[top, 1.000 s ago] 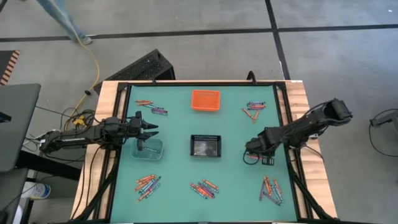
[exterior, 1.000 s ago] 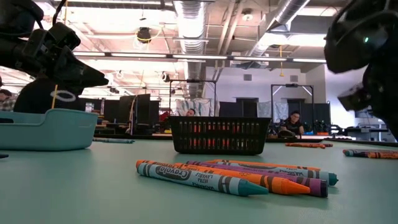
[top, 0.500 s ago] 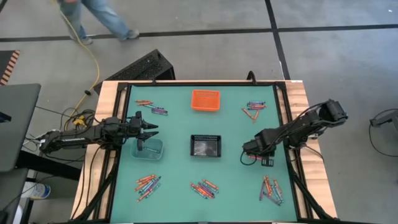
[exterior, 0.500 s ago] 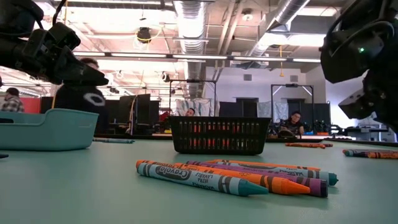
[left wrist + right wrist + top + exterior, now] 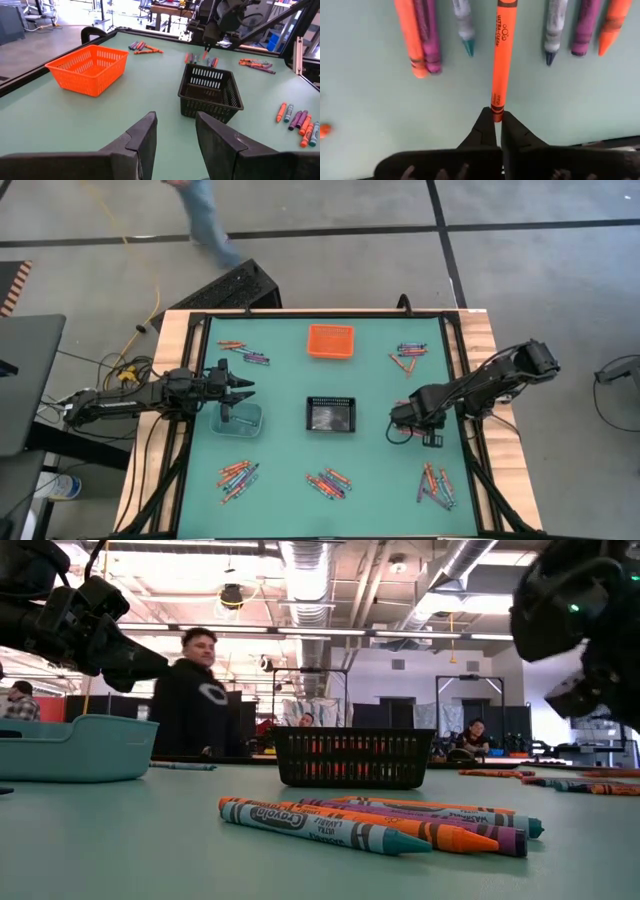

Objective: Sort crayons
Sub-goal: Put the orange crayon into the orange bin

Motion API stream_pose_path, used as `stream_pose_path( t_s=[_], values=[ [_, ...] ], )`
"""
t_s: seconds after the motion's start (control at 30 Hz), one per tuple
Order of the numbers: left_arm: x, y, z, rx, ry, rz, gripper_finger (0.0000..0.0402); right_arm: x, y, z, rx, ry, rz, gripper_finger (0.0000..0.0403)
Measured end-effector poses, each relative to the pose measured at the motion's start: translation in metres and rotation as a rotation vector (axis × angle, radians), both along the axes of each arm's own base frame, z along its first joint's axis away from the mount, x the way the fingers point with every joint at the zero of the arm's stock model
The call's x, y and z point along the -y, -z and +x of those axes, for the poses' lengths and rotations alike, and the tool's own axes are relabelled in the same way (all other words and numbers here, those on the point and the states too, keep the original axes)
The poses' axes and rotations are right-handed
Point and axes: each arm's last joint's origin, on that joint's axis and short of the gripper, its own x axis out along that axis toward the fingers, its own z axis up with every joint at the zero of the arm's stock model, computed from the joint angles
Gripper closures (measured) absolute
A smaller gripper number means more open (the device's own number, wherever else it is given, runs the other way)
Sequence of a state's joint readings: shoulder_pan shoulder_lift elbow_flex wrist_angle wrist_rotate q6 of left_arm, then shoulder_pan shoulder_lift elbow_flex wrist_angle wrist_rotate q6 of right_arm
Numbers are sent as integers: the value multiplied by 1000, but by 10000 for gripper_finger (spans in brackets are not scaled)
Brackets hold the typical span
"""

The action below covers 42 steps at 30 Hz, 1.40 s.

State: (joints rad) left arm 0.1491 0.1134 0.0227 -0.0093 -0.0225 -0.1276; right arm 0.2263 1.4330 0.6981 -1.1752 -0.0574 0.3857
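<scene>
right gripper pinched closed on an orange crayon's end, apparently lifted off the table.

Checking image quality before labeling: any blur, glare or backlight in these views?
Low view: bright ceiling lights backlight the scene, the left gripper is a dark silhouette, near crayons sharp. Right wrist view: the orange crayon in the right gripper is sharp, neighbouring crayons softer. High view: even light, no glare.

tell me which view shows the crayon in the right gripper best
The right wrist view: the right gripper is shut on the end of an orange crayon, seen for most of its length. The left wrist view shows it far off as a small tip. The high view shows only the gripper; the low view hides it.
</scene>
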Motion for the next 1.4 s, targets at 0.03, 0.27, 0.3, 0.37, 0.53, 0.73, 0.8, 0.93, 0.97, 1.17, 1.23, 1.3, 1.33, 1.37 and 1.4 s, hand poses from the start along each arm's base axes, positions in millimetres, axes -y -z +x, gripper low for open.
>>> stream_pose_path(
  t_s=[0.03,0.27,0.3,0.37,0.53,0.73,0.8,0.93,0.97,1.17,1.23,1.3,1.33,1.37,1.4],
  values=[
    [0,0,0,0,0,0,276,0,-4,1,-6,-2,0,398],
    [0,0,0,0,0,0,276,0,-37,27,110,-64,-45,399],
    [0,0,0,0,0,0,276,1,-42,32,142,-72,-59,399],
    [0,0,0,0,0,0,276,5,-54,42,202,-95,-98,399],
    [0,0,0,0,0,0,276,26,-79,67,374,-143,-195,399],
    [0,0,0,0,0,0,276,68,-93,97,619,-129,-263,399],
    [0,0,0,0,0,0,276,84,-92,106,664,-121,-290,399],
    [0,0,0,0,0,0,276,118,-84,128,741,-114,-337,399],
    [0,0,0,0,0,0,276,127,-82,135,757,-107,-351,399],
    [0,0,0,0,0,0,276,176,-73,169,739,-39,-392,399],
    [0,0,0,0,0,0,276,189,-71,178,723,-16,-392,398],
    [0,0,0,1,0,0,276,199,-68,185,709,-3,-369,397],
    [0,0,0,0,0,0,276,204,-67,189,705,3,-353,396],
    [0,0,0,0,0,0,276,207,-67,192,700,7,-336,395],
    [0,0,0,1,0,0,276,210,-66,194,689,8,-318,393]
  ],
)
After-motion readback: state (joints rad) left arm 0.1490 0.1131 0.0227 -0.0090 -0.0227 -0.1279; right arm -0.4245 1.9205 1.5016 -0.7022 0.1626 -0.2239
